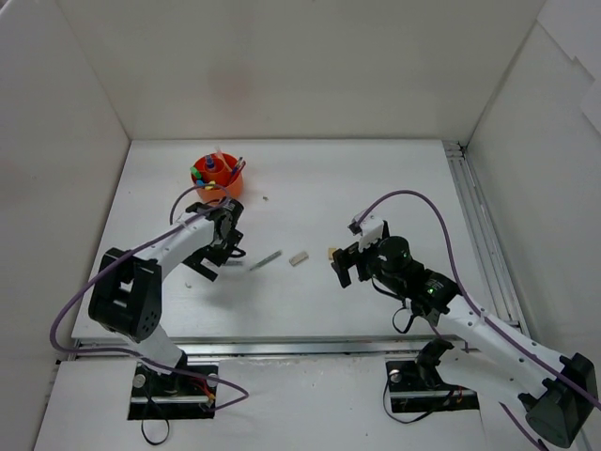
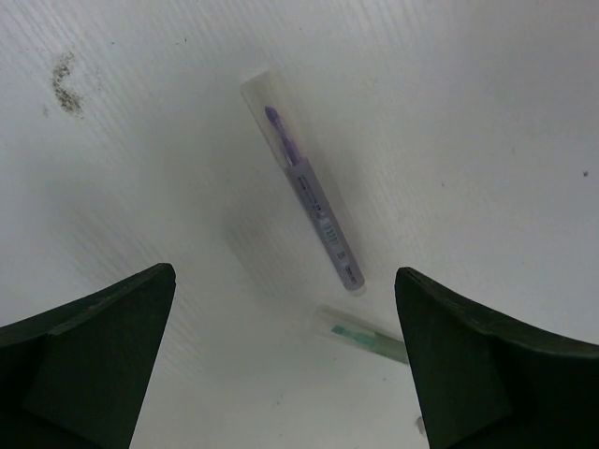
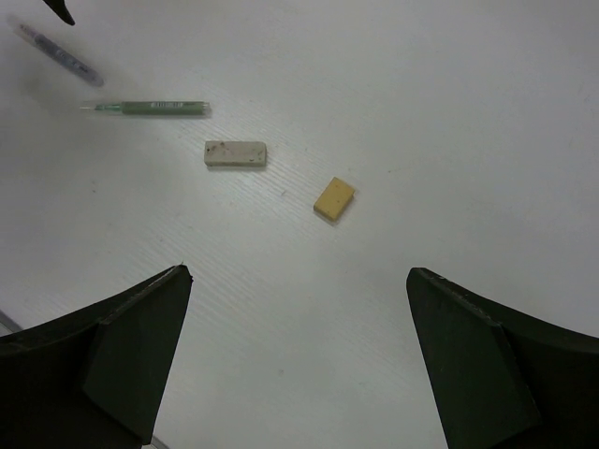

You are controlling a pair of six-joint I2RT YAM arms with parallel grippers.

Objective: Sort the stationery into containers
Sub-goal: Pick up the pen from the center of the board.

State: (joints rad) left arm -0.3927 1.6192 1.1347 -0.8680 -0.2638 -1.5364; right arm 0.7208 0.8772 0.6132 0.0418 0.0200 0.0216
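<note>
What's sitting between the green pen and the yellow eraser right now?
The grey eraser, lying apart from both the green pen and the yellow eraser. The right wrist view shows it.

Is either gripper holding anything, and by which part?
Nothing is held. The left gripper is open above a purple-tipped pen; the right gripper is open above a yellow eraser.

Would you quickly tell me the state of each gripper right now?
Left gripper: open, holding nothing.
Right gripper: open, holding nothing.

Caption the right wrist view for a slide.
Open right gripper hovers near a yellow eraser, a grey eraser and a green pen.
</note>
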